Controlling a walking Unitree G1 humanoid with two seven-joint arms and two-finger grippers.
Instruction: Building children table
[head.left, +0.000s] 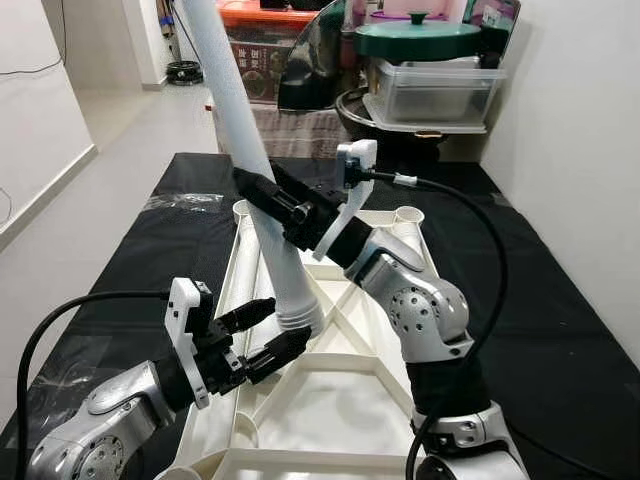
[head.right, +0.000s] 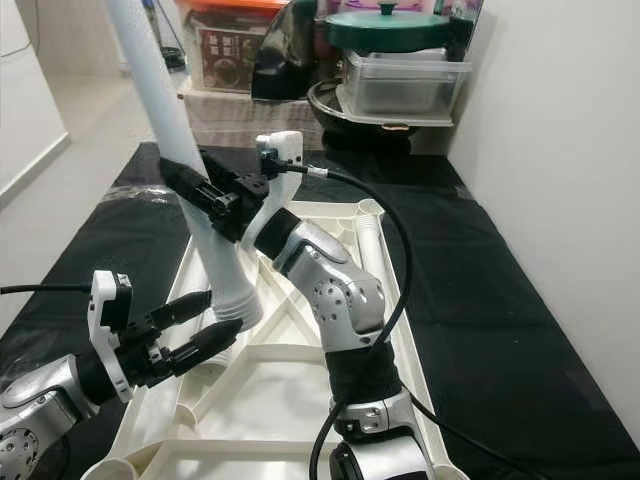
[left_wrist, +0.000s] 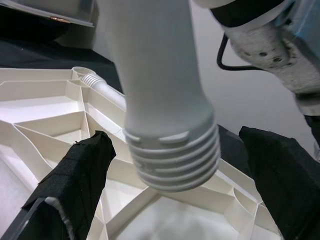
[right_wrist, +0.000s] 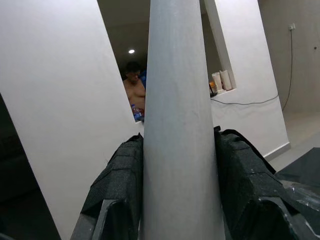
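A long white table leg (head.left: 245, 150) stands tilted over the upside-down cream tabletop (head.left: 340, 400) on the black-covered table. Its threaded end (left_wrist: 172, 155) hangs just above the tabletop's ribs, near the left rail. My right gripper (head.left: 272, 198) is shut on the white table leg at mid-height; both pads (right_wrist: 117, 185) press its sides. Low at the left, my left gripper (head.left: 275, 325) is open, and its fingers (left_wrist: 82, 170) stand on either side of the threaded end without touching it. A second white leg (left_wrist: 102, 87) lies along the tabletop's right rail, and another along the left rail.
The black cloth (head.left: 560, 330) covers the table around the tabletop. Behind it stand a clear plastic bin (head.left: 435, 90) under a green lid (head.left: 415, 38), and a red box. A white wall (head.left: 590, 120) runs along the right. A person (right_wrist: 132, 92) is far off in the right wrist view.
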